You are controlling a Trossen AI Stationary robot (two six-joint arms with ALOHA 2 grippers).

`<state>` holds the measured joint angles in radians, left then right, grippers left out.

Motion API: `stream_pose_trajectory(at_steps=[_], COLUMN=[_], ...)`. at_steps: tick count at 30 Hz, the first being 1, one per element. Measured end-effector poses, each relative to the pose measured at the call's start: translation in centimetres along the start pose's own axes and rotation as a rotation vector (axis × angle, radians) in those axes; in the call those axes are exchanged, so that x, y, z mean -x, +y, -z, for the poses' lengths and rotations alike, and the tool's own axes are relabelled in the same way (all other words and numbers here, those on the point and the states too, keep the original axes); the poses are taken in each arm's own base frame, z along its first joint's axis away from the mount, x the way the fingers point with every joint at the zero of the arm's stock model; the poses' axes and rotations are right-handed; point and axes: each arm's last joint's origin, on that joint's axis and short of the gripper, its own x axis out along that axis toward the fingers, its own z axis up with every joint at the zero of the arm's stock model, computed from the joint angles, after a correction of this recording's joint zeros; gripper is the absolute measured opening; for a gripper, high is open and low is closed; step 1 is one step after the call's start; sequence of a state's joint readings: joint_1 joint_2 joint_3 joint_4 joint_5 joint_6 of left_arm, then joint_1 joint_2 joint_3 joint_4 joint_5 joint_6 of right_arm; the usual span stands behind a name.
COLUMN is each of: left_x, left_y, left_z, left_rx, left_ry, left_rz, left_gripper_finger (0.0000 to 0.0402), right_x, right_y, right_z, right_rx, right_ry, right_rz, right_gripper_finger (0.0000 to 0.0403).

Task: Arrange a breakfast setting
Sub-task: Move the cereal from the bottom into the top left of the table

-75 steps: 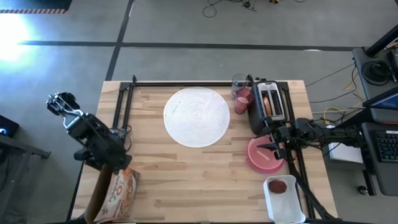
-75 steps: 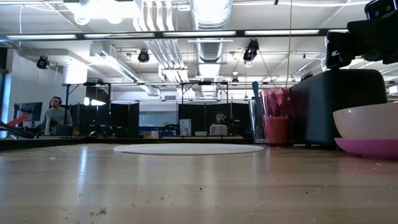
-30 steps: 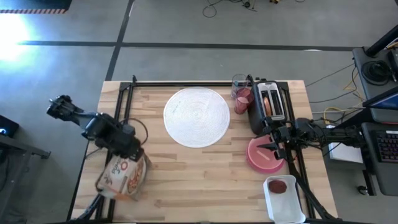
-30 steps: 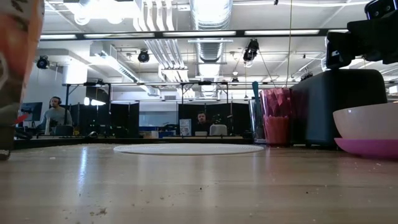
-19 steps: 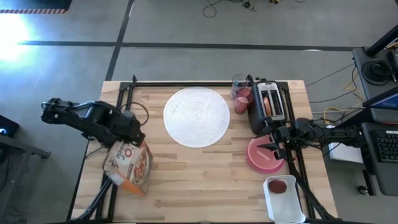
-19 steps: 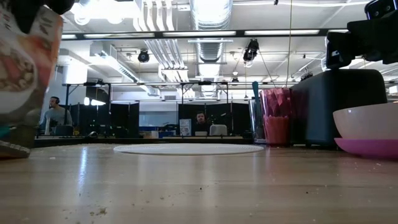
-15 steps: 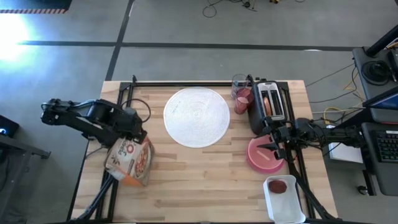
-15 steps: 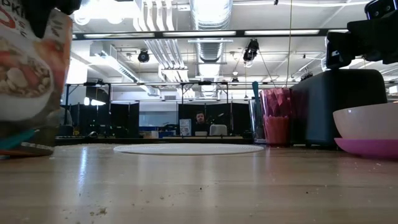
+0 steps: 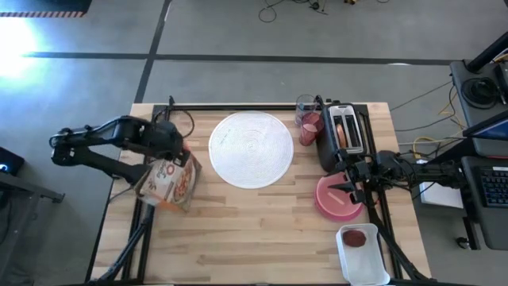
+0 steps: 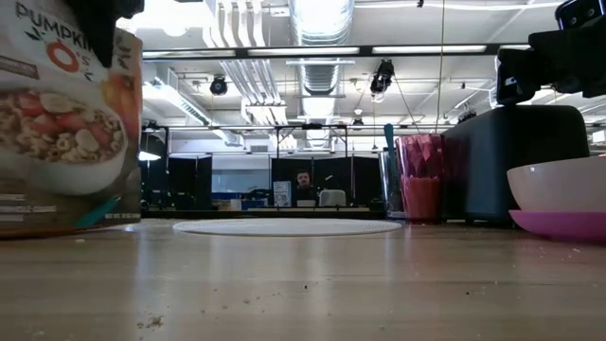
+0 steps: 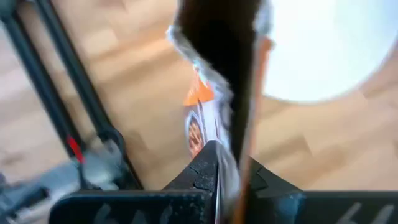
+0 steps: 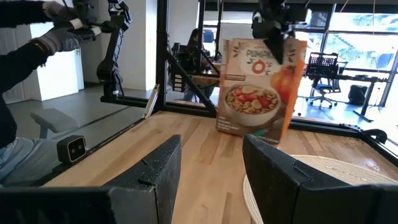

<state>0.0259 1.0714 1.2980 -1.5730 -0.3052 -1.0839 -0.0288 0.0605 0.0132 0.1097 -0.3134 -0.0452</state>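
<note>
My left hand point(image 9: 169, 156) is pinched tight on the top edge of the cereal point(image 9: 168, 183) bag, which hangs from it over the left part of the surface point(image 9: 254, 230), just left of the large white round disc point(image 9: 251, 148). I grip it by the top so the bag hangs upright and nothing spills. Whether its base touches the wood I cannot tell: the low view shows the bag's point(image 10: 66, 123) foot right at the boards, while from above it only looks tilted. My left wrist view gives just the bag's pinched edge between my fingers point(image 11: 205, 171), with the disc's point(image 11: 323, 43) rim beyond; the right wrist view shows the printed front of the bag point(image 12: 258, 87) hanging from the left hand point(image 12: 273, 25). The disc lies bare in the middle, likely the base for the setting. Right of it stands the pink tumbler point(image 9: 309, 127) beside the black toaster point(image 9: 343, 135), with what I take for the bagel point(image 9: 344, 132) in its slots, visible only from above. My right hand point(image 9: 344, 189) waits with fingers point(image 12: 155, 168) apart, holding nothing, over the far edge of the translucent peach bowl point(image 9: 339, 196), which sits on the small magenta plate point(image 10: 559, 224); the stacking shows best in the low view. In the white rectangular tray point(image 9: 363, 254) at the near right corner lies a dark red piece point(image 9: 355, 237), probably the fruit.
</note>
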Motion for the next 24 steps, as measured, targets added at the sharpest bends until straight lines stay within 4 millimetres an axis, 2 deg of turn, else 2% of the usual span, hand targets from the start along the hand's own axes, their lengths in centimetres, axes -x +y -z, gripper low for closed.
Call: stream_pose_trajectory(at_steps=[7,15,24], left_x=[-0.7,-1.6,-2.7], left_y=[1.6,2.5,3.6], left_z=[-2.4,-4.5,-8.1], left_rx=[-0.032,-0.034,-0.053], left_ry=[-0.133,-0.215,-0.303], left_rz=[-0.175,-0.339,-0.392], left_gripper_finger=[0.0000,0.0000,0.0000], right_x=[0.0,0.0,0.0], right_y=[0.0,0.0,0.0], right_z=[0.0,0.0,0.0], right_rx=[0.000,0.000,0.000], right_ry=[0.000,0.000,0.000], right_rz=[0.000,0.000,-0.001], right_gripper_finger=[0.0162,0.0162,0.0162])
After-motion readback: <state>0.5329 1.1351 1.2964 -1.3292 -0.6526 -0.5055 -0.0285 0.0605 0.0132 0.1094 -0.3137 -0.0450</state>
